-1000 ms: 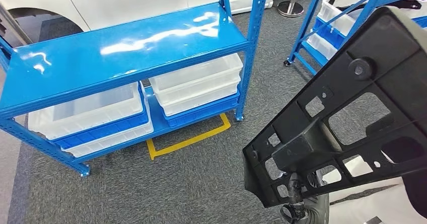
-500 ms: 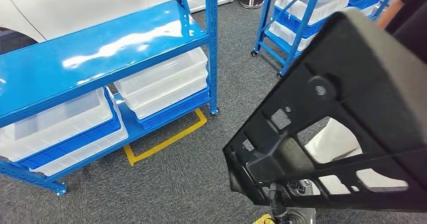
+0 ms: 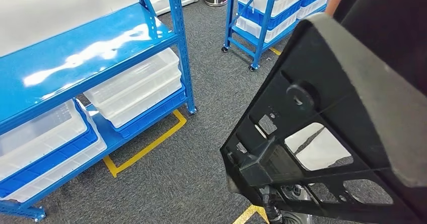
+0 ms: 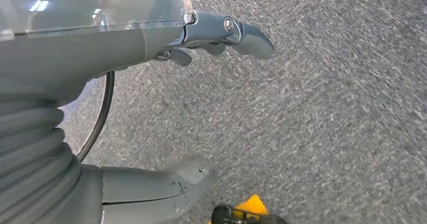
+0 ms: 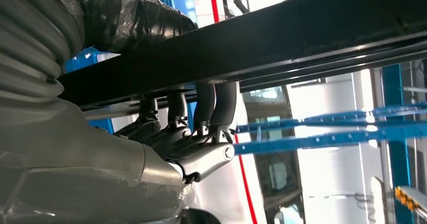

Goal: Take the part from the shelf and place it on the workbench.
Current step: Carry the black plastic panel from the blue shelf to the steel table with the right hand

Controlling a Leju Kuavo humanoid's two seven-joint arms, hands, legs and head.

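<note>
One large black part [image 3: 322,133] is carried close before the head camera, covering the right half of that view; it is a flat, ribbed plastic panel with several cut-out windows and a round boss, tilted with its lower corner toward the carpet [image 3: 201,173]. It is held by the right robot hand [image 5: 186,133], whose dark fingers [image 5: 216,105] are seen in the right wrist view curled up against the part's edge from beneath. The left robot hand [image 4: 201,108] is seen in the left wrist view hanging over the grey carpet, holding nothing, with the thumb and fingers spread apart. A blue shelf [image 3: 90,48] stands to the left of the part, well apart from it; its glossy upper board is bare, and white and blue bins [image 3: 136,90] are stacked on its lower level. Yellow tape [image 3: 146,146] is marked on the carpet beside the shelf's foot. A second blue rack [image 3: 262,12] with bins stands farther back.
</note>
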